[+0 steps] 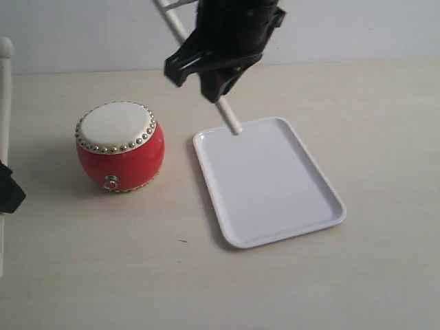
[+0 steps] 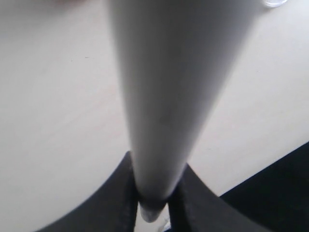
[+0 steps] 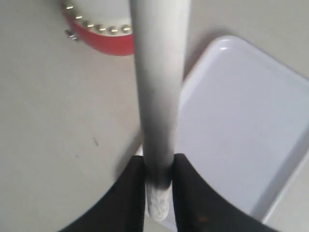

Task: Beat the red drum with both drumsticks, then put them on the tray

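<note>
The red drum (image 1: 120, 148) with its cream skin and brass studs stands on the table left of the white tray (image 1: 275, 185). My right gripper (image 1: 199, 77) hangs high over the gap between them, shut on a drumstick (image 1: 229, 118) that slants down, its lower end over the tray's far left corner. The right wrist view shows that drumstick (image 3: 159, 92) clamped in the gripper (image 3: 158, 188), with the drum (image 3: 104, 36) and the tray (image 3: 241, 130) below. At the far left edge, my left gripper (image 1: 8, 192) holds the other drumstick (image 1: 5, 89) nearly upright. Close up, the left gripper (image 2: 153, 195) pinches its drumstick (image 2: 164, 96).
Pale beige tabletop (image 1: 137, 275) surrounds the drum and tray, with a light wall behind. A dark edge (image 2: 280, 188) shows at one corner of the left wrist view.
</note>
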Motion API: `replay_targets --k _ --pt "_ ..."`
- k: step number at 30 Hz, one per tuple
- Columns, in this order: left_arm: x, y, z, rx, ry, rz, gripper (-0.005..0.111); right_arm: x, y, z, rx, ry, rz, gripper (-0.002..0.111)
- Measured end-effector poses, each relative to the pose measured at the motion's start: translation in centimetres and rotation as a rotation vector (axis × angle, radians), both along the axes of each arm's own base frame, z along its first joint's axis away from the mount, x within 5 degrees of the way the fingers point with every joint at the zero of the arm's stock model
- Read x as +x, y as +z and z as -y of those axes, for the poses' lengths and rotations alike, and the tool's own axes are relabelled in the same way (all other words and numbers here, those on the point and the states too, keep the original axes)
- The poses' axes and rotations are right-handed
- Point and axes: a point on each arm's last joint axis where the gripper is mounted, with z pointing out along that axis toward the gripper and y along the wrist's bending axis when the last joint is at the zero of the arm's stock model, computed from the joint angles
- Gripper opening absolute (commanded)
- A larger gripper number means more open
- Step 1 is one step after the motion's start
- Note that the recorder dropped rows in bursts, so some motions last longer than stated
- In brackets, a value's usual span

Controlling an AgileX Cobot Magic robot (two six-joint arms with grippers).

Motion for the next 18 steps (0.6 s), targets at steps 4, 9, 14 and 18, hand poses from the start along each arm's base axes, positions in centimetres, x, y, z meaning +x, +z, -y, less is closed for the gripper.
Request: replay_targets --k 4,9,14,18 --pt "0.5 -0.7 0.3 -0.006 -0.008 -0.032 0.0 3.0 -2.6 4.4 0.012 -0.172 -0.114 0.0" --pt "0.6 -0.7 0.4 -0.013 -0.008 -0.032 0.0 4.7 -8.8 9.4 -0.062 -0.321 -0.314 0.0" --pt "0.6 -0.6 0.6 -0.032 -0.001 -0.027 0.0 5.2 -12.7 11.0 -0.109 -0.368 -0.418 0.0" --pt "0.6 -0.6 0.6 -0.037 0.0 -0.026 0.0 5.4 -14.9 10.8 -0.129 -0.371 -0.473 0.0"
